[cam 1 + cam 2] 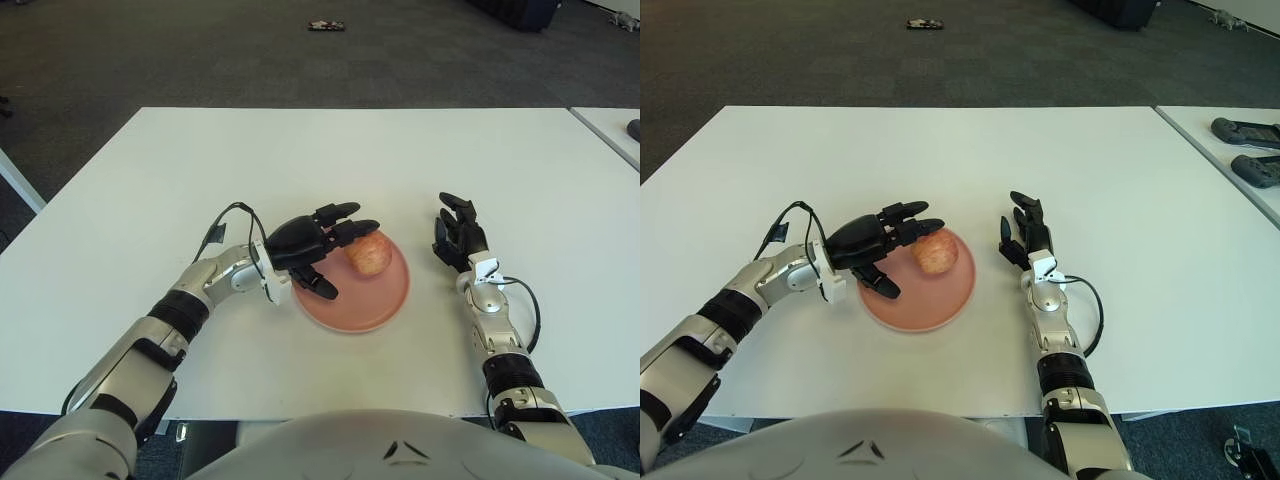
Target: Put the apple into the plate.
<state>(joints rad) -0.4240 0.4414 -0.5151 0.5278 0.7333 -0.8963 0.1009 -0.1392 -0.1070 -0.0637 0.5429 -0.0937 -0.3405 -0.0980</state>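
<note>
Apple [936,255] lies on plate [925,300]; left hand [872,245] spread beside it.

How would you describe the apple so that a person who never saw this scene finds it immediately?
Start at the large white table and find the round pink plate near its front edge, between the two robot hands. The apple lies on the far part of that plate, just right of the open fingers of the left robot hand. It is the only fruit here, small, round and reddish-yellow.

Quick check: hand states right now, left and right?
Left hand: open, fingers spread beside the apple on the plate, holding nothing.
Right hand: open, holding nothing, right of the plate.
</note>
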